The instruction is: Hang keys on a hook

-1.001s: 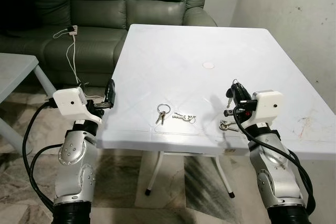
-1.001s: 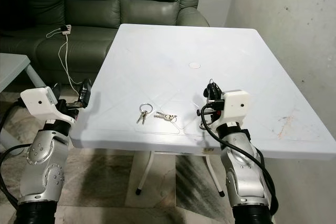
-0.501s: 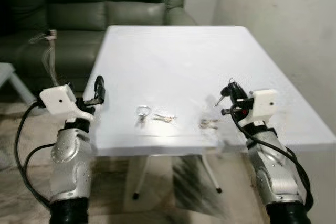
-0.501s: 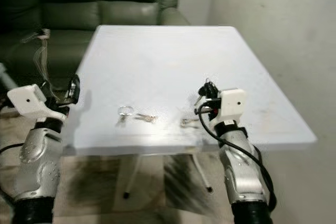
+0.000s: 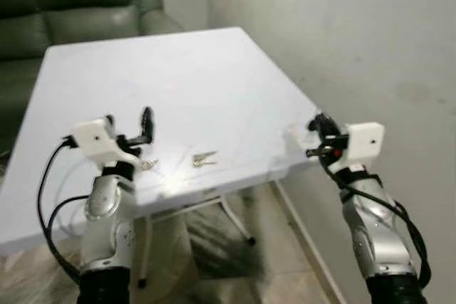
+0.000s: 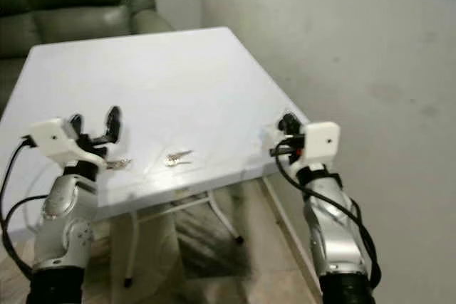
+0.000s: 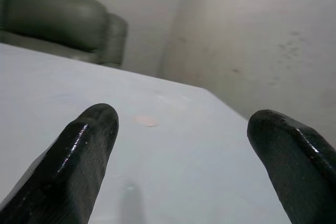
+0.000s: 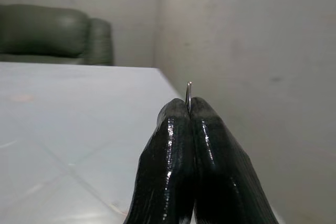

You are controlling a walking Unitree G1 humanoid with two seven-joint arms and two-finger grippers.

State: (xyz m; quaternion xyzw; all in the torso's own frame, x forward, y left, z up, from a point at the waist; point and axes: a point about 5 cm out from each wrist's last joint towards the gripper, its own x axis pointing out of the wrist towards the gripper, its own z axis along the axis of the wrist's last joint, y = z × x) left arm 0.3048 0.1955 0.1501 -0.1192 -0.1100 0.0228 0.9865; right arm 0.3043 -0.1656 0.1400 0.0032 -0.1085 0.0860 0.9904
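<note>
Pinching a thin metal key ring [image 8: 188, 92] tight in right gripper [image 8: 189, 109] past table [image 5: 178, 69] corner; left gripper [image 7: 184, 145] spread wide above table.

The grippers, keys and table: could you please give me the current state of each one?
Right gripper: shut on a key ring, a thin metal edge showing between its fingertips.
Left gripper: open, held above the table.
Keys: lying loose on the table.
White table: upright.
</note>
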